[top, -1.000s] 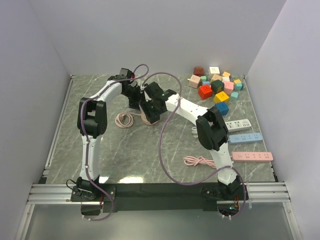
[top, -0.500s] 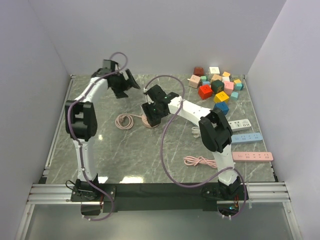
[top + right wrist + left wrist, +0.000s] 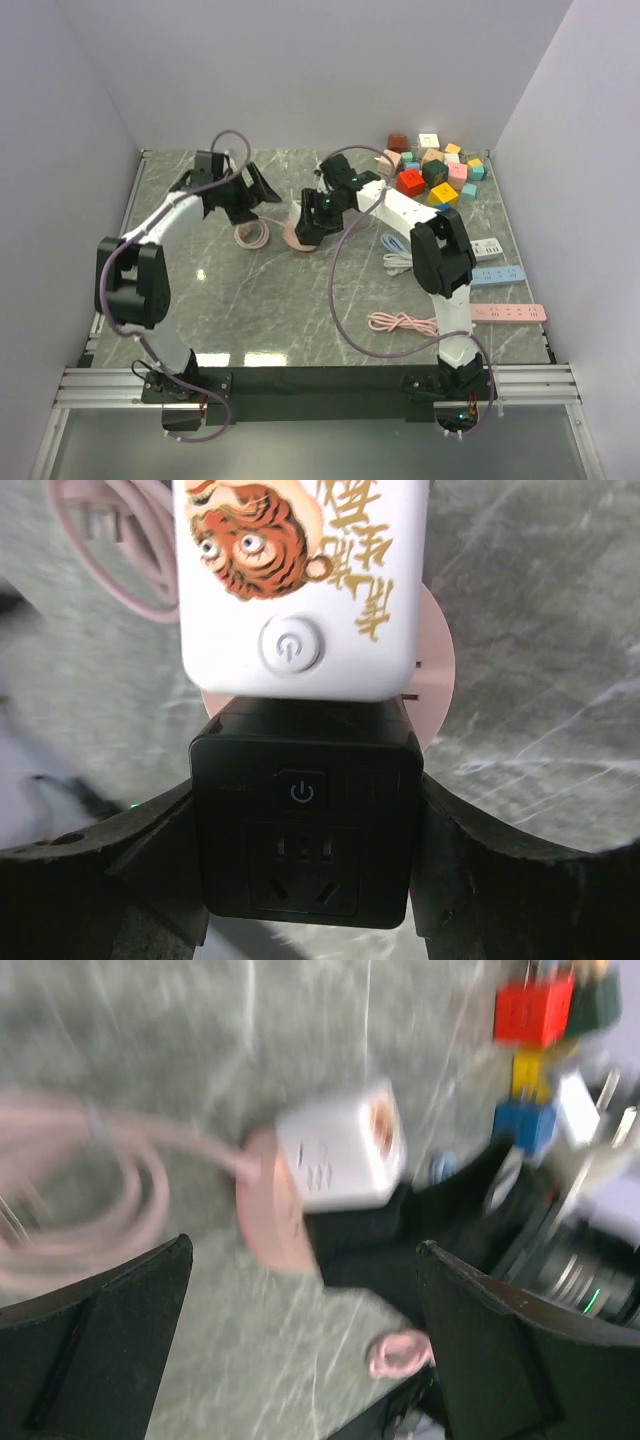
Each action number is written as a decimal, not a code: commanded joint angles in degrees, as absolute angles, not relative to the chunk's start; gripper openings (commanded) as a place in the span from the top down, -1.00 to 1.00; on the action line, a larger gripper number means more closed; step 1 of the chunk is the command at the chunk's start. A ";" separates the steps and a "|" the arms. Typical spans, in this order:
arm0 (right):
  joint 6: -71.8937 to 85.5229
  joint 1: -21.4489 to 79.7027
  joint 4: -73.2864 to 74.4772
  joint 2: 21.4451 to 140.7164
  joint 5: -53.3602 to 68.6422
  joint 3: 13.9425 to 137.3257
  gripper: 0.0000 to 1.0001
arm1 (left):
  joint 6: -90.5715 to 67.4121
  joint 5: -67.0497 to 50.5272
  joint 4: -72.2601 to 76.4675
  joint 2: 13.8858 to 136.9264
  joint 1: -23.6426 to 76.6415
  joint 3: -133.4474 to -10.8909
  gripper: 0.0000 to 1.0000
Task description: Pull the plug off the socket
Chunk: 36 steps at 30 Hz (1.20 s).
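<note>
Swung back leftward, the left gripper (image 3: 258, 188) hangs wide open short of the white plug (image 3: 265, 1210), seated against the black socket block (image 3: 305, 870) that the right gripper (image 3: 305, 800) clamps, so it is best to square up, grip the plug body and pull straight.

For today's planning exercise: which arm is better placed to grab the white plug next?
Left. The left claw stands open and free, facing the white plug; the right claw is shut on the black socket.
</note>
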<state>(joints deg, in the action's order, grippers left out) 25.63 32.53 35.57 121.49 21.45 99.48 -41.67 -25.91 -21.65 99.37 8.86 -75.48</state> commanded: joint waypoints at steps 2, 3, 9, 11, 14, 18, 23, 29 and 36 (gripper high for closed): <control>35.68 29.71 30.68 118.13 34.19 100.81 1.00 | -45.68 -26.11 -13.12 91.68 10.90 -65.06 -0.99; 35.86 29.53 30.50 117.86 34.45 100.55 1.00 | -46.75 -25.67 -12.14 90.28 11.07 -63.56 -0.99; 39.55 29.35 24.35 115.32 37.53 94.94 1.00 | -53.16 -18.56 -10.55 90.96 13.97 -61.17 -0.99; 41.30 29.36 20.24 113.57 37.88 92.39 1.00 | -55.53 -16.88 -9.33 91.49 14.76 -61.17 -0.99; 43.15 29.53 16.72 111.98 38.58 88.69 1.00 | -55.81 -16.43 -9.31 94.38 16.08 -63.45 -0.99; 44.29 29.79 13.98 110.57 38.32 85.52 1.00 | -54.14 -15.12 -14.23 100.80 17.75 -68.11 -0.85; 46.49 29.79 11.08 109.78 37.88 83.85 1.00 | -53.88 -14.86 -15.99 102.39 18.72 -67.41 -0.59; 46.49 29.71 11.34 110.04 36.21 84.55 1.00 | -55.54 -16.34 -15.65 100.46 19.51 -64.25 -0.52; 47.46 29.80 9.49 110.30 35.86 84.11 1.00 | -56.51 -19.68 -14.33 104.15 22.67 -66.01 0.32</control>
<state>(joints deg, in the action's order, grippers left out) 46.22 29.32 18.98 114.74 32.82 82.96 -56.75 -16.01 -13.58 102.39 19.59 -65.32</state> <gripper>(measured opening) 0.693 0.412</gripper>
